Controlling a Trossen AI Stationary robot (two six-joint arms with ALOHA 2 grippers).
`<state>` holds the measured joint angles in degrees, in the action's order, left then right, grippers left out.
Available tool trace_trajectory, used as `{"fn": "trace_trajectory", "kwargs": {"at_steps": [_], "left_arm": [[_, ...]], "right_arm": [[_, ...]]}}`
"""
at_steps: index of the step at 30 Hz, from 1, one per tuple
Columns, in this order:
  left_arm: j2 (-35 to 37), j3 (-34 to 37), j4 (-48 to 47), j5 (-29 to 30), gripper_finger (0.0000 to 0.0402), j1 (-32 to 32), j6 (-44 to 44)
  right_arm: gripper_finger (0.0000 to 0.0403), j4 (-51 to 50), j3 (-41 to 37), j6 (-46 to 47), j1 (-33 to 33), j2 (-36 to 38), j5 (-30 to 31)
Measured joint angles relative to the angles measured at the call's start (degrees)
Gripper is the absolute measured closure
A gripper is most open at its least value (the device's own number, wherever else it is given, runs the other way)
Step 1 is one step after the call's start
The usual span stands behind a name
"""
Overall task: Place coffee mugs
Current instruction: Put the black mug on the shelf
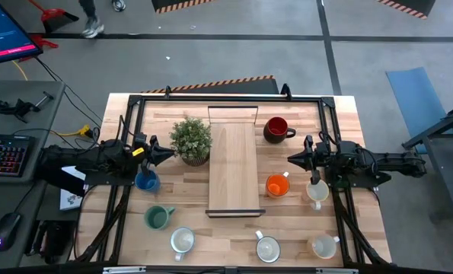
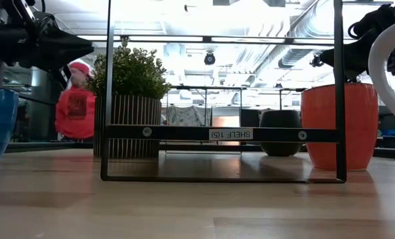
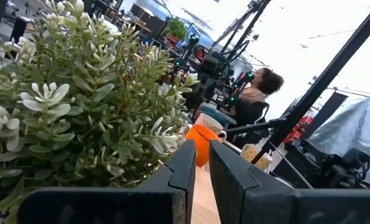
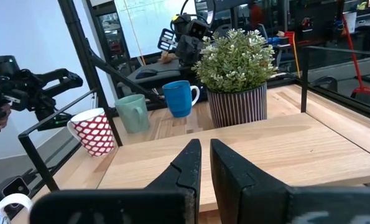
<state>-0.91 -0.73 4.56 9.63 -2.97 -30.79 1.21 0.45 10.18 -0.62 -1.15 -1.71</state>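
**Mug placement: nothing yet on the shelf**

High view, clock directions taken from the table centre. The wooden shelf (image 1: 233, 169) lies along the middle with a bare top; no mug rests on it, so the task appears hardly begun. The dark red mug (image 1: 275, 129) stands near 1 o'clock and the orange mug (image 1: 277, 185) at about 4 o'clock, just beside the shelf's edge. A white mug (image 1: 317, 191) sits further out toward 4 o'clock, under the right arm. Three more white mugs line the near edge, at 7 (image 1: 182, 240), 5 (image 1: 267, 247) and further toward 4–5 o'clock (image 1: 324, 245). The teal mug (image 1: 158, 218) is at 8 o'clock and the blue mug (image 1: 147, 181) at 9 o'clock, beside the potted plant (image 1: 191, 139). The left gripper (image 1: 167, 154) hovers at 9–10 o'clock by the plant, the right gripper (image 1: 292, 159) at 3 o'clock; both have fingers nearly pressed together, holding nothing. All mugs remain to be placed.
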Motion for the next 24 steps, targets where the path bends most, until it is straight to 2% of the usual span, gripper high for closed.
{"fn": "trace_trajectory", "kwargs": {"at_steps": [7,11,17,21,24], "left_arm": [[0.0,0.0,0.0,0.1,0.0367,0.0,0.0],[0.0,0.0,0.1,3.3,0.0367,0.0,-0.8],[0.0,0.0,1.6,9.7,0.0367,0.0,-5.3],[0.0,0.0,1.5,10.3,0.0367,0.0,-6.1],[0.0,0.0,1.7,11.2,0.0367,0.0,-6.1]], "right_arm": [[0.0384,0.0,0.0,-0.1,0.0,0.0,0.0],[0.0384,0.3,0.0,0.9,0.0,0.0,0.0],[0.0384,2.2,0.0,12.0,0.0,0.0,0.0],[0.0384,-0.2,0.1,14.4,0.0,-0.8,0.1],[0.0384,1.5,0.1,19.0,-0.1,-0.7,3.6]]}}
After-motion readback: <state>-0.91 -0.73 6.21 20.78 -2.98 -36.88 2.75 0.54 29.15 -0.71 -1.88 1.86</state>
